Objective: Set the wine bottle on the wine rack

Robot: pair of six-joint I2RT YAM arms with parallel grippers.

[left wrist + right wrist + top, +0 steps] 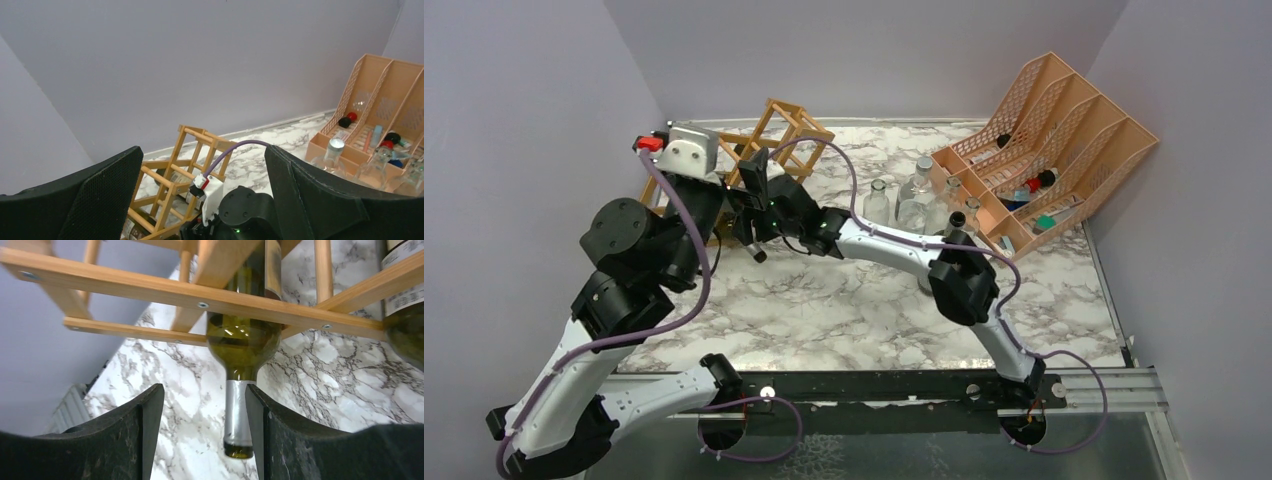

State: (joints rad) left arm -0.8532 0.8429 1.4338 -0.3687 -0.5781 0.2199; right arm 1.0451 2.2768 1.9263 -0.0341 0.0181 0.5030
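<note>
The wine rack [789, 125], a light wooden lattice, stands at the back left; it also shows in the left wrist view [170, 185] and the right wrist view [150, 287]. A green wine bottle [243, 340] lies in one of its cells, and its silver-foiled neck [237, 415] sticks out towards me. My right gripper [205, 430] is open, with the neck between its fingers, close against the right finger [280, 440]. My left gripper [202, 200] is open and empty, held above the right wrist beside the rack [714, 205]. Another labelled bottle [405, 325] lies in a neighbouring cell.
A salmon-orange perforated file organiser [1054, 150] holding small items stands at the back right. Several clear glass bottles [914, 195] stand in front of it. Grey walls close in the left, back and right sides of the marble table [824, 310].
</note>
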